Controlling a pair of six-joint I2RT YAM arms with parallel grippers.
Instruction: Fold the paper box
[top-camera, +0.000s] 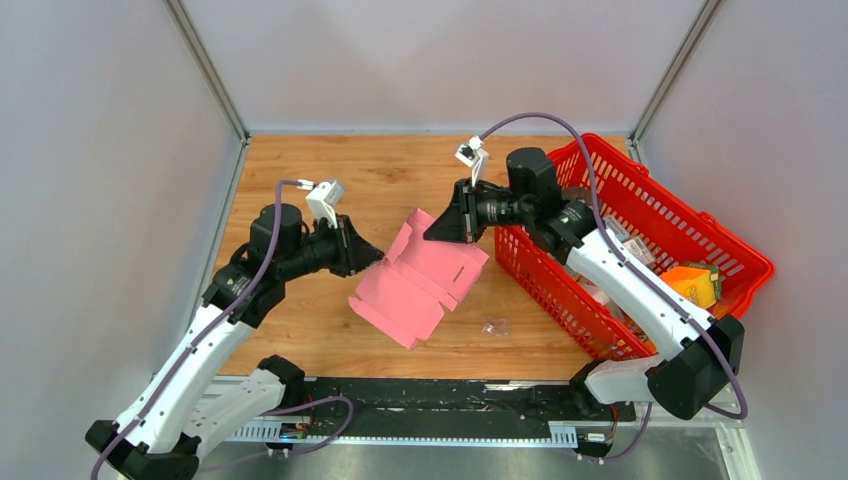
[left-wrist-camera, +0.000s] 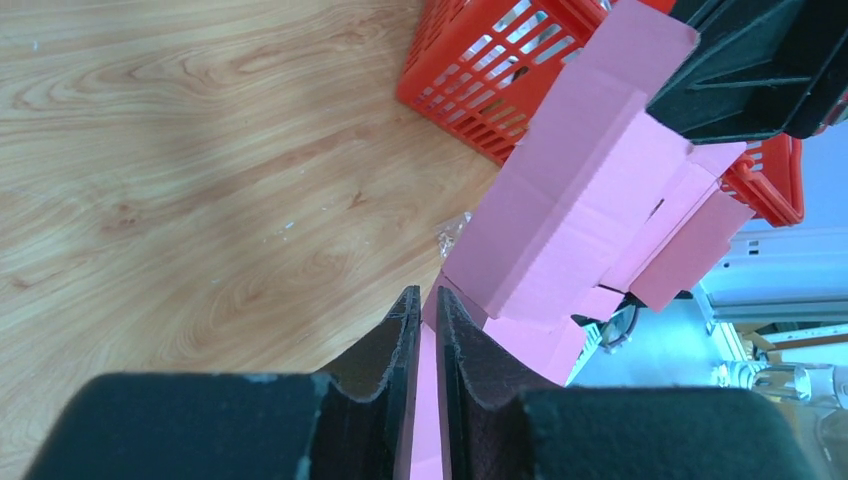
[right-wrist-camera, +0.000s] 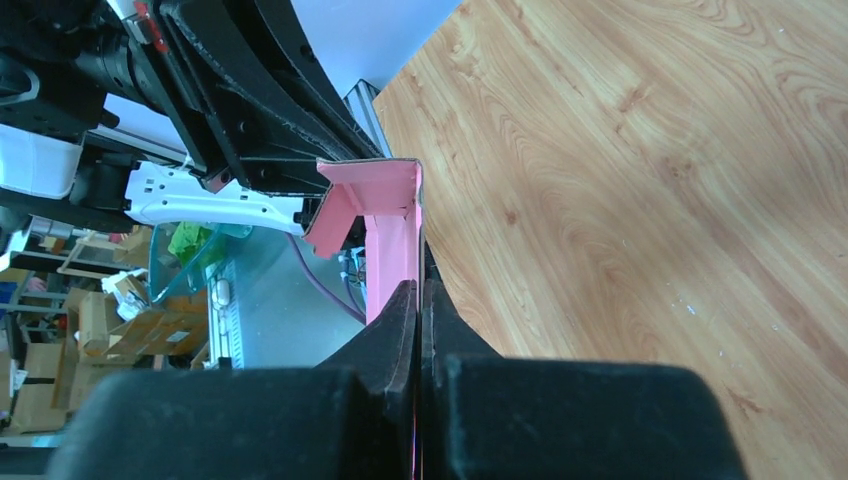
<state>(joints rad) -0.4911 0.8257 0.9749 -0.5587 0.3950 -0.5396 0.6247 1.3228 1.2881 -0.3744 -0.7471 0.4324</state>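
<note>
Holding the paper box (top-camera: 420, 278) above the table (top-camera: 300, 180), I have the left gripper (top-camera: 372, 256) pinched on its left edge and the right gripper (top-camera: 436, 230) pinched on its far flap, leaving the creases free to fold.

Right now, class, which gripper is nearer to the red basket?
Right. The right gripper grips the paper box just beside the red basket; the left gripper holds the box's opposite edge, farther off.

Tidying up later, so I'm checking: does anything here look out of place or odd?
A small crumpled scrap of clear plastic lies loose on the table, beside the red basket and near the held paper box. Nothing else stands out.
</note>
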